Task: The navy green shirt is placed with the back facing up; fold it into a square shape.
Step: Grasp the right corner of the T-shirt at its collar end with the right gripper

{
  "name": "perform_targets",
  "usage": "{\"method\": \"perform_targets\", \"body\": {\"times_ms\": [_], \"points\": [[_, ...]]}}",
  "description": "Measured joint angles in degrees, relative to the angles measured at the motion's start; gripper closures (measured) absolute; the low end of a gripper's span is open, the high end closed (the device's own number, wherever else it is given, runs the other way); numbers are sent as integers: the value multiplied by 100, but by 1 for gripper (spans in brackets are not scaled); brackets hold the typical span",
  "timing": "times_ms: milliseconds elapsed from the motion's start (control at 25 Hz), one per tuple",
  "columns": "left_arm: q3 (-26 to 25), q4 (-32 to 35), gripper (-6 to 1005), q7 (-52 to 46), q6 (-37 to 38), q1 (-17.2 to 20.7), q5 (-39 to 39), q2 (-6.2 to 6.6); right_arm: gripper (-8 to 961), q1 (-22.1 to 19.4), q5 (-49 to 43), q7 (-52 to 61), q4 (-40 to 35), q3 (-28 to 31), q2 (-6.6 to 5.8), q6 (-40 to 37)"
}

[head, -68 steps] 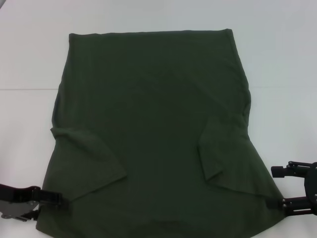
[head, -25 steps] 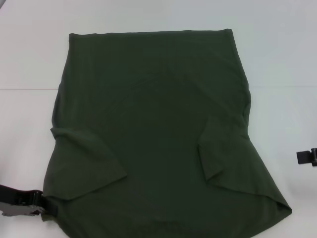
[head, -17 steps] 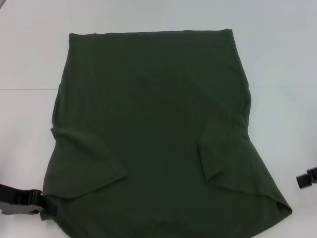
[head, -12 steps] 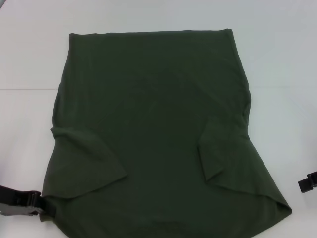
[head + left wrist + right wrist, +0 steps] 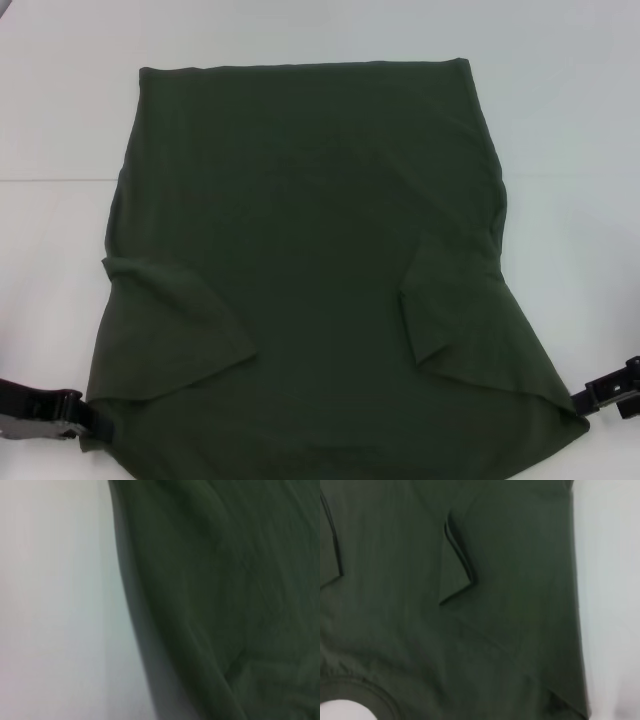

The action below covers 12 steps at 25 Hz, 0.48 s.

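The navy green shirt (image 5: 310,250) lies flat on the white table, plain side up. Both sleeves are folded inward: the left sleeve (image 5: 170,320) and the right sleeve (image 5: 450,320). My left gripper (image 5: 95,425) sits at the shirt's near left corner, touching the cloth edge. At the near right corner, my right gripper (image 5: 590,397) reaches the cloth from the side. The left wrist view holds the shirt's edge (image 5: 225,580) beside bare table. The right wrist view looks down on the folded sleeve (image 5: 457,565) and the collar (image 5: 365,692).
The white table (image 5: 560,120) extends on all sides of the shirt, with a faint seam line (image 5: 60,179) running across it at the left. Nothing else lies on it.
My right gripper pulled away to the right edge of view, then came back down and inward to the shirt's near right corner. The left gripper closed. The shirt has hardly moved.
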Motion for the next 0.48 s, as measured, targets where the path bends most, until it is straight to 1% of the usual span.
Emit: {"method": "perform_targets", "body": {"times_ms": [280, 480], "points": [[0, -1, 946, 9, 4, 11, -2, -10, 152, 1, -5, -40, 246, -257, 60, 397], [0, -1, 946, 12, 3, 16, -2, -18, 151, 6, -8, -58, 280, -308, 152, 529]]}}
